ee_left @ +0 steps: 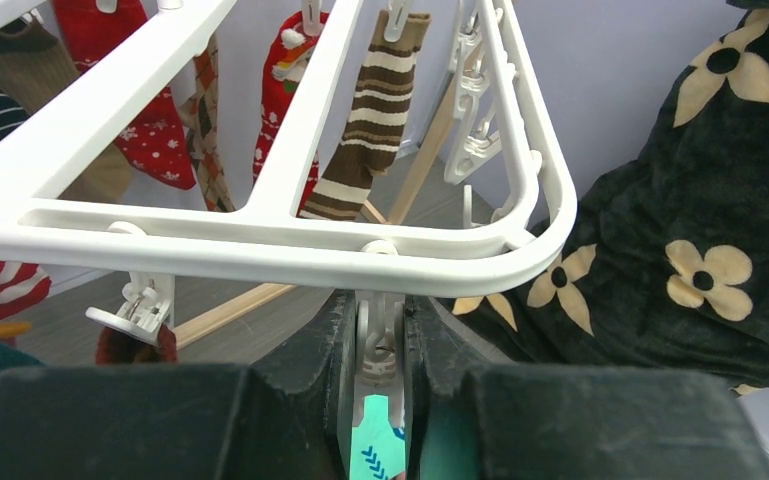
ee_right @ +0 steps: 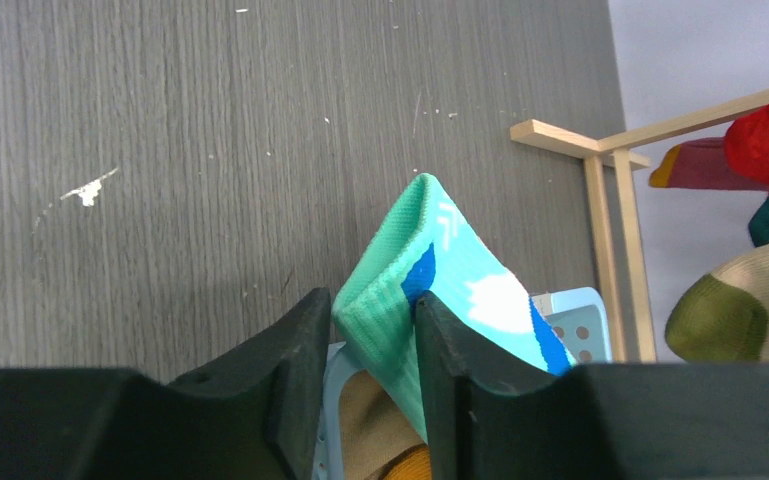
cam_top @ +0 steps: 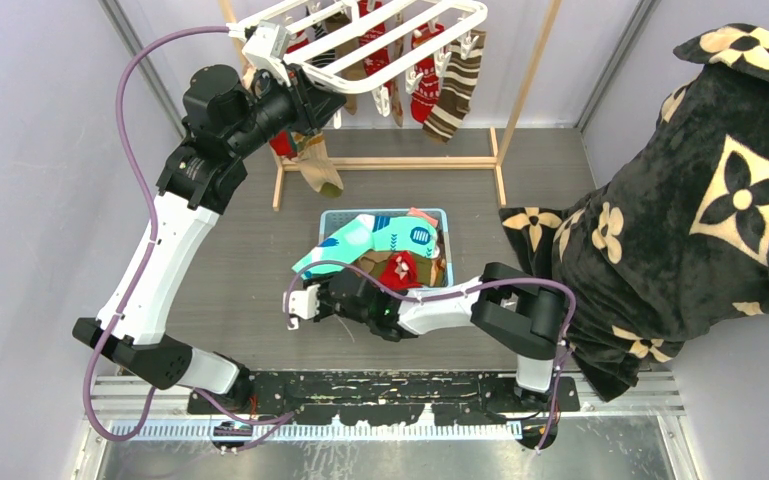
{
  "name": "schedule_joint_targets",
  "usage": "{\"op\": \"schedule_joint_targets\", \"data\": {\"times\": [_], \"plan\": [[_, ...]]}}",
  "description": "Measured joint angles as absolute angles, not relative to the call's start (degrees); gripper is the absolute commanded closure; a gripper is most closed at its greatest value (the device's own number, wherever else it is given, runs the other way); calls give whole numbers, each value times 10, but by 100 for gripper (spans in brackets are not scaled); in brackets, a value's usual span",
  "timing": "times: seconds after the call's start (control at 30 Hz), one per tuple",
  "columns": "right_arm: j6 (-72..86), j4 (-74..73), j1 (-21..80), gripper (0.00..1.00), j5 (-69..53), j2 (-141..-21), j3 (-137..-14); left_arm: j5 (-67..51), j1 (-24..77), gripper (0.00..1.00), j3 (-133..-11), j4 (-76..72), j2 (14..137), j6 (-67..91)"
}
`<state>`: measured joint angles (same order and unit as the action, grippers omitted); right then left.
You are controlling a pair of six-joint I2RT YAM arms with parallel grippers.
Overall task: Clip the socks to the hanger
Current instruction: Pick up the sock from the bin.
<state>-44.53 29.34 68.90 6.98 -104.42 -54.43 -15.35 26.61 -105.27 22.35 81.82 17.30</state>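
The white hanger [cam_top: 380, 82] hangs at the top, with several socks [cam_top: 452, 92] clipped under it. My left gripper [cam_top: 318, 100] is raised to its near bar and is shut on a dangling white clip [ee_left: 385, 350] below the hanger's rail [ee_left: 260, 250]. A brown striped sock [ee_left: 375, 120] and a red sock [ee_left: 160, 140] hang behind. My right gripper [cam_top: 332, 285] sits at the near left corner of the blue basket [cam_top: 332, 215]. In the right wrist view the right gripper [ee_right: 372, 300] is closing on the folded cuff of a teal sock [ee_right: 430, 250]. That teal sock [cam_top: 360, 240] lies across the basket.
A pale wooden frame [cam_top: 390, 162] stands under the hanger. A large black floral blanket [cam_top: 700, 200] fills the right side. More socks, red and brown, lie in the basket [ee_right: 580, 320]. Grey walls close in left and right.
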Motion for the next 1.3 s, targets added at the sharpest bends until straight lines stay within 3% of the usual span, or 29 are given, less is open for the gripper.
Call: {"op": "schedule_joint_targets", "data": {"times": [0.17,0.3,0.73,1.07,1.3], "plan": [[-474,342,701,89,100,-1060,-532,-153,266,95,-1053,226,818,173],[-479,378,707,98,115,-1060,-528,-153,266,95,-1053,226,818,173],[-387,379,694,99,127,-961,-523,-151,266,95,-1053,230,818,175],[-108,342,521,99,71,-697,-507,-152,266,95,-1053,239,818,175],[-11,335,488,99,38,-683,-509,-154,266,96,-1053,241,818,176]]}}
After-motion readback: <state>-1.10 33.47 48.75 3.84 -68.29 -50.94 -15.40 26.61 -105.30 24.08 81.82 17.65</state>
